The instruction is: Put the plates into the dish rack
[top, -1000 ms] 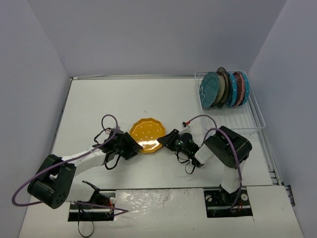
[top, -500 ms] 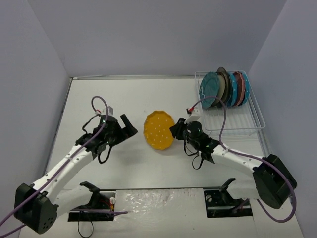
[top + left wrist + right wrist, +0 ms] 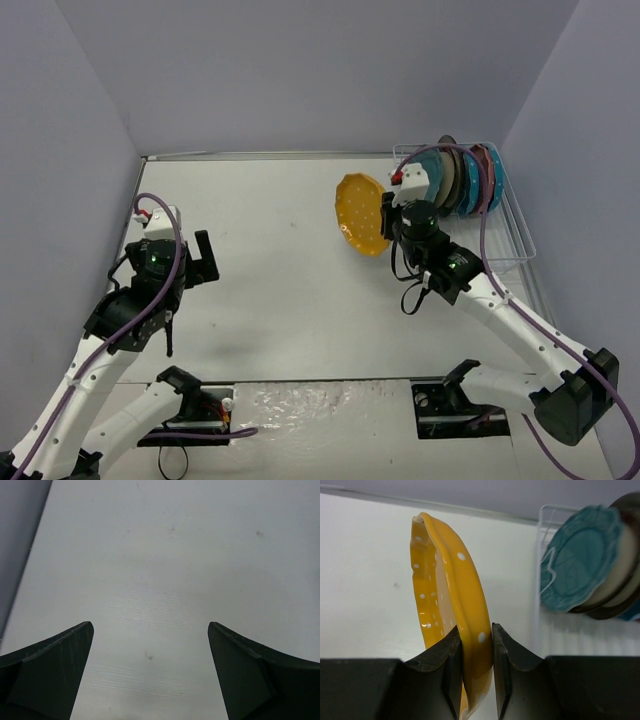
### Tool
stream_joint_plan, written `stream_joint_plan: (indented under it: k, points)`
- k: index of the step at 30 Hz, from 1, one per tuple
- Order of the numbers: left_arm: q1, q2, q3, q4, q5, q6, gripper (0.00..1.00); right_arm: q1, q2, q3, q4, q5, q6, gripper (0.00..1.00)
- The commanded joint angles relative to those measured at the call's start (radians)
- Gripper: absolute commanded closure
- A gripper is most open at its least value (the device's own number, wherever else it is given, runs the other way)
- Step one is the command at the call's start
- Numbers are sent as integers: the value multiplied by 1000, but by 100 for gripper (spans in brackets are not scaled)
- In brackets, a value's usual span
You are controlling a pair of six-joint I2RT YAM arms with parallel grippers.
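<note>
Pale lilac walls (image 3: 300, 80) close in a white surface (image 3: 290, 230) on three sides. On the right, the right pincer (image 3: 476, 632) is clenched on the right rim of the yellow plate (image 3: 451, 580), which has a scalloped edge and white dots. It holds the plate on edge above the surface, just left of the dish rack (image 3: 512, 238). The rack sits in the far right corner. At its far end other plates stand upright in a row, with a teal plate (image 3: 424, 184) nearest the yellow one; the number behind it cannot be told. The left pincer (image 3: 150, 626) is released, its jaws spread wide over the surface on the left side, well apart from the yellow plate.
</note>
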Motion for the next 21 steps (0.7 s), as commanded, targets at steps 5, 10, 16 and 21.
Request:
stream_joint_plan:
  k: [5,10,16,21]
  points:
    - [3,-69,-89,45,-109,169,3,-137,108,360,134,189,-281,100]
    - [6,-54,-107,53,-105,165,3,-225,251,496,171,201,-366,100]
    - [17,-57,-112,43,-111,159,3,-266,404,609,204,257,-479,100]
    - [35,-80,-118,48,-104,159,3,-281,504,665,216,307,-502,100]
